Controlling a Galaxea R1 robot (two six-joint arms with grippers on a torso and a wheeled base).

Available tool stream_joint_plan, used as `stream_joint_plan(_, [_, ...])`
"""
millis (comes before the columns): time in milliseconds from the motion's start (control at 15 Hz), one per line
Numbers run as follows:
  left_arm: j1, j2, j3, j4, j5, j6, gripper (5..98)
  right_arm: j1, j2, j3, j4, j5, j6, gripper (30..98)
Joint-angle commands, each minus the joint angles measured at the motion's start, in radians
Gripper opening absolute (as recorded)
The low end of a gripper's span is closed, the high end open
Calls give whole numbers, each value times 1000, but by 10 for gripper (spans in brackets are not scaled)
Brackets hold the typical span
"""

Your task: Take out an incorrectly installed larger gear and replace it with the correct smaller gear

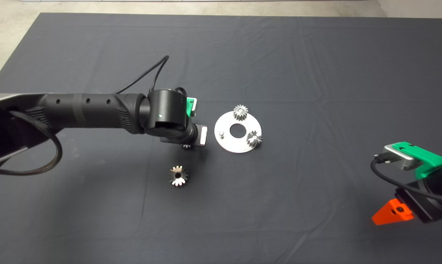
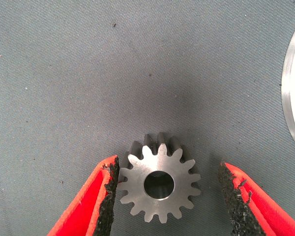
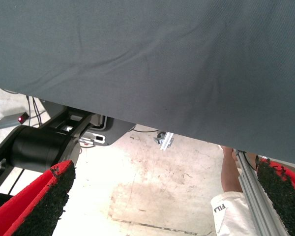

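Left gripper (image 2: 164,196): wide, straddling the small silver metal spur gear (image 2: 159,178) flat on the dark mat (image 1: 316,73), left of the round silver plate (image 1: 228,145).
Larger silver long-toothed gear (image 1: 178,175): on mat, nearer.
Right gripper (image 3: 162,201): parked near right, wide.

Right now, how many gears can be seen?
4: two on the disc, at and; the larger gear on the mat; the smaller gear between the left pincer's fingers.
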Motion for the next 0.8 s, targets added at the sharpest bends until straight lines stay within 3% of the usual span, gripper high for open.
stream_joint_plan(0, [-11, -5, 16, 6, 48, -5, 507, 21, -2, 6, 39, -103, -3, 978])
stream_joint_plan(733, [-11, -5, 13, 6, 48, -5, 529, 21, -5, 7, 39, -103, -3, 978])
